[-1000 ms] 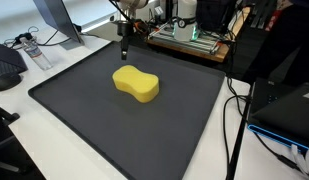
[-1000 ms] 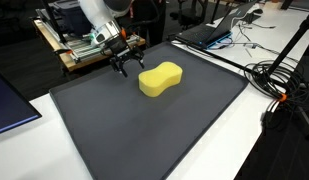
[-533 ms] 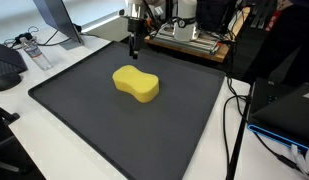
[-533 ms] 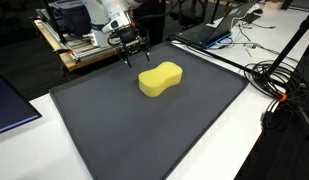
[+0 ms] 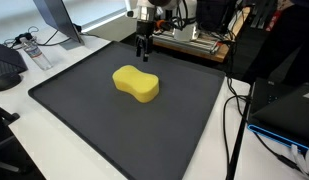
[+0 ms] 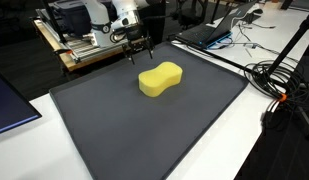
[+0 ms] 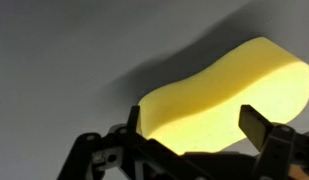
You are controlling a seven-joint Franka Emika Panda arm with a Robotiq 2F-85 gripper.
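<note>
dark mat [image 5: 124,135] on a white desk [image 5: 39,140] carries a yellow sponge [image 5: 136,84]; end effector [image 5: 144,56] hangs released, empty, nearby.

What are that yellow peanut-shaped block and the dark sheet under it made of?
The yellow block looks like soft foam, most likely a sponge: its surface is matte and faintly grainy, with rounded edges and no shine. The dark sheet is probably a rubber or foam mat: it lies thin and flat, dull charcoal, with no reflections. Which of the two cannot be told.

A yellow sponge [image 5: 136,83], thick and peanut-shaped with a narrowed waist, lies flat near the middle of the dark mat [image 5: 104,130].
</note>
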